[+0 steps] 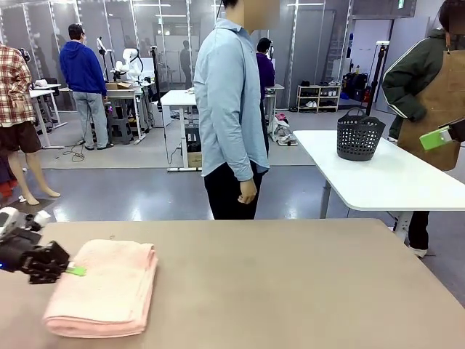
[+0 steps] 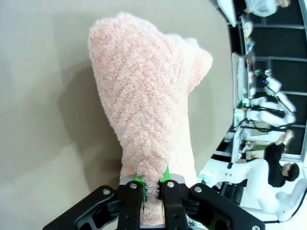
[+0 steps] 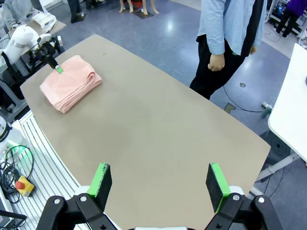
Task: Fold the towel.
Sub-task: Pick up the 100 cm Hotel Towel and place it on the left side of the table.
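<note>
One folded towel (image 1: 102, 287) lies on the table (image 1: 290, 283), its edge pinched in the left claw (image 1: 73, 271), while the right claw (image 3: 160, 179) hangs spread wide, well apart from it.

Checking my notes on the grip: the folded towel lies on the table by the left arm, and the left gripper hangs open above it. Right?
Not quite. The left gripper is shut on the towel, pinching its edge between the green pads, as the left wrist view shows. The rest holds: the folded towel lies on the table by the left arm.
</note>
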